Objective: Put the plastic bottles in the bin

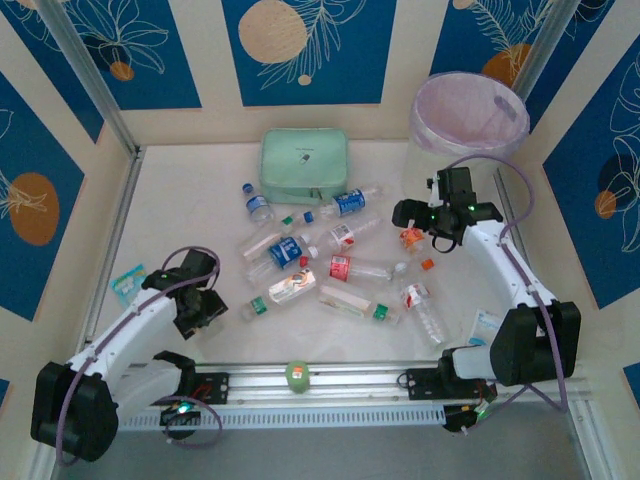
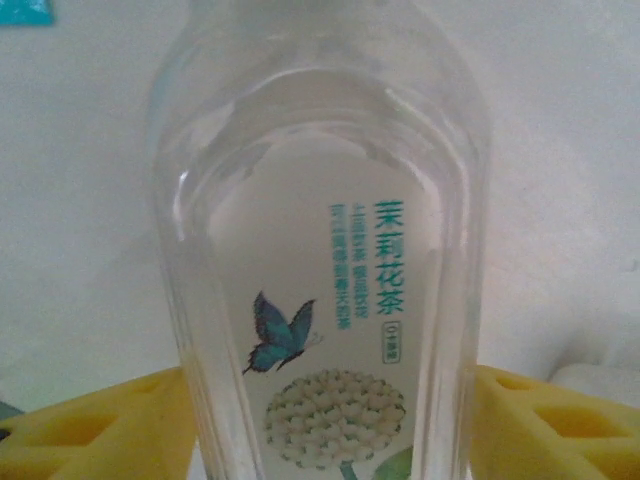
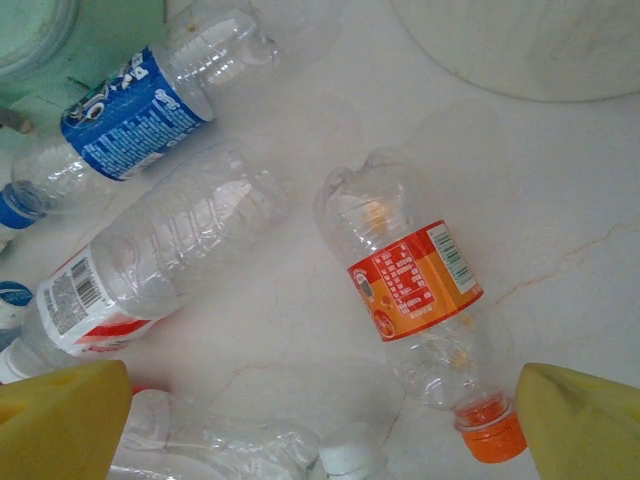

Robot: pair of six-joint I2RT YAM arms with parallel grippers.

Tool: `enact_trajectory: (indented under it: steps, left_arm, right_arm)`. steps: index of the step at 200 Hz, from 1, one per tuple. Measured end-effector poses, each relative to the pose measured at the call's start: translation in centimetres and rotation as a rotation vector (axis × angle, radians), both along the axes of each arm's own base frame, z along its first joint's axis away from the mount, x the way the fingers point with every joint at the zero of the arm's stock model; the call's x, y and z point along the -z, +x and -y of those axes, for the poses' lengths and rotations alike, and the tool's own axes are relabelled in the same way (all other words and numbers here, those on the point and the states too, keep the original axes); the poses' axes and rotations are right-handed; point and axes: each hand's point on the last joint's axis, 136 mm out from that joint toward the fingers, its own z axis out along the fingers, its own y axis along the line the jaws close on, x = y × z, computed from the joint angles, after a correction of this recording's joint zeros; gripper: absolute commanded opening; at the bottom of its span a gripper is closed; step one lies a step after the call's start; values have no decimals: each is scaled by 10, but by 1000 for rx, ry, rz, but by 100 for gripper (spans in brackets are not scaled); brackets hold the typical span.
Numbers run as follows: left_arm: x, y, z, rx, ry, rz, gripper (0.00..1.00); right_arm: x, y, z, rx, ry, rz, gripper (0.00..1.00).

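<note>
Top external view: the mint green case (image 1: 304, 165) lies at the far middle of the table (image 1: 180, 200). The bin (image 1: 480, 105) stands upright to the right of the case, its lilac liner folded over the rim. The plastic bottles (image 1: 352, 268) lie scattered on their sides on the near side of the case, none of them in the bin.

Left wrist view: the yellow left fingers (image 2: 100, 425) stand one on each side of a clear bottle with a blue butterfly on its label (image 2: 330, 330). Their inner edges meet its walls, but it cannot be told whether they are truly clamped on it. From above, this arm reaches to the near left of the case, well apart from it.

Right wrist view: the right fingers (image 3: 60, 420) are spread wide and hold nothing. Between them, on the table, lies an orange-label bottle (image 3: 415, 280) with an orange cap. Toward the case lie a red-and-white label bottle (image 3: 150, 270) and a blue-label bottle (image 3: 130, 115).
</note>
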Motion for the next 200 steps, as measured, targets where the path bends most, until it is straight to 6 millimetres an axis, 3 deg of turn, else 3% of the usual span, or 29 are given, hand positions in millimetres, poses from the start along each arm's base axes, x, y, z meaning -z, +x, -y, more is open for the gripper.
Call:
enact_trajectory:
  steps: [65, 85, 107, 134, 160, 178, 200]
  left_arm:
    - [-11, 17, 10, 45, -36, 61, 57]
    - [-32, 34, 18, 95, -62, 129, 57]
    - [-68, 64, 34, 169, -107, 237, 55]
    - [-116, 105, 71, 292, -242, 439, 49]
    - [-152, 136, 126, 449, -438, 631, 47]
    - [-169, 147, 168, 570, -559, 720, 47]
    - [-181, 146, 211, 701, -675, 785, 46]
  right_arm:
    - [-36, -7, -14, -39, 169, 67, 94]
    - [-61, -9, -34, -102, 303, 125, 90]
    - [-86, -17, -63, -215, 457, 164, 86]
    - [-100, -32, -103, -366, 571, 141, 84]
    - [-105, -39, -140, -478, 605, 99, 83]
    - [-108, -39, -161, -525, 628, 74, 84]
    - [-106, -38, -180, -563, 652, 45, 90]
